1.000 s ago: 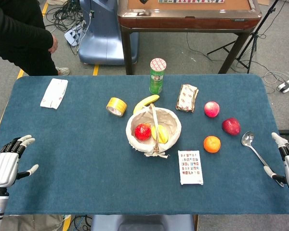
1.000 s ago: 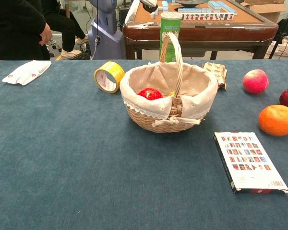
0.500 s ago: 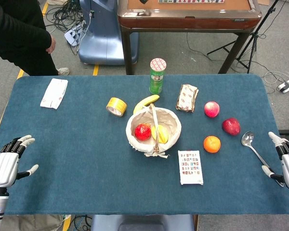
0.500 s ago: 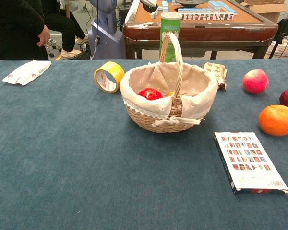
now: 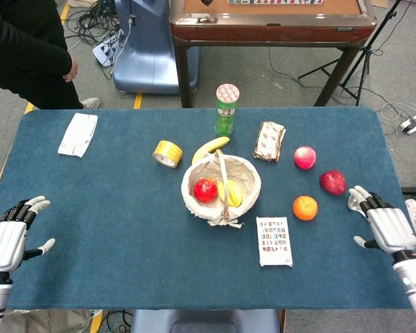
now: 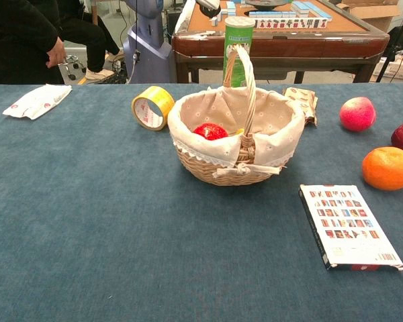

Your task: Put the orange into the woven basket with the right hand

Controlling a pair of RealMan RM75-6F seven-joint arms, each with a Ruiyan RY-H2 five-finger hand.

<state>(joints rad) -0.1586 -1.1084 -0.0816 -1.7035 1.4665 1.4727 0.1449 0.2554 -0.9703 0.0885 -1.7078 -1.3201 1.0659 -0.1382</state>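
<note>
The orange (image 5: 305,207) (image 6: 387,168) lies on the blue table right of the woven basket (image 5: 194,201) (image 6: 208,171). The cloth-lined basket holds a red fruit (image 5: 205,189) and a yellow one (image 5: 232,193). My right hand (image 5: 385,225) is open over the table's right side, fingers spread, a short way right of the orange and covering the spoon. My left hand (image 5: 8,236) hovers open at the table's left front edge, holding nothing. Neither hand shows in the chest view.
Near the orange lie a dark red apple (image 5: 333,182), a pink apple (image 5: 305,157) and a card box (image 5: 273,241). Behind the basket are a banana (image 5: 210,147), tape roll (image 5: 168,153), green can (image 5: 226,109) and snack pack (image 5: 269,141). A white packet (image 5: 78,134) is far left. A person (image 5: 28,48) stands behind.
My right hand has moved left from the table's right edge, in over the cloth toward the orange, and now covers the spoon. The left hand stays put.
</note>
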